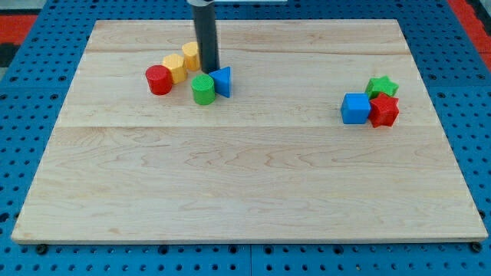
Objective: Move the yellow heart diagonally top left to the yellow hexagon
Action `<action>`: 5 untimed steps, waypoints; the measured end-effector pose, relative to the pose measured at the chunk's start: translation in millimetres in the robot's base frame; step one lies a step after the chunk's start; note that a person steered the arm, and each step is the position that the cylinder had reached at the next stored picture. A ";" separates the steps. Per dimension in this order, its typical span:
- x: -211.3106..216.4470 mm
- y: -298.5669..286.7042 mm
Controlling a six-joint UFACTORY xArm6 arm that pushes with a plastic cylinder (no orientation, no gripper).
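My tip (209, 72): bare rod end, holding nothing, set between green cylinder (202, 89) and blue triangle (222, 80). Yellow heart (191, 55) touching rod's left; yellow hexagon (174, 68) beside red cylinder (159, 80). At right: blue cube (355, 108), red star (383, 110), green star (381, 86).

Green cylinder (203, 90), blue block (222, 80) beside my tip (208, 71)

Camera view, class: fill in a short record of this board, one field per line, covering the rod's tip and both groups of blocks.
tip: my tip sits between the yellow blocks and the blue triangular block
left group: red cylinder, yellow heart block, yellow hexagon block, green cylinder
right group: blue cube, red star block, green star block
surface: wooden board
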State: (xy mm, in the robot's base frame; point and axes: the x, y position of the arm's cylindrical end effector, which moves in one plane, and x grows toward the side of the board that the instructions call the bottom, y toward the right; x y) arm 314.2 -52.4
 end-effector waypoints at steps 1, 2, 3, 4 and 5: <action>-26.2 0.3; -42.7 -5.0; -37.7 -45.5; -9.8 -79.3; 11.0 -102.3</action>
State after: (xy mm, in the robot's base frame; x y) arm 325.2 -154.7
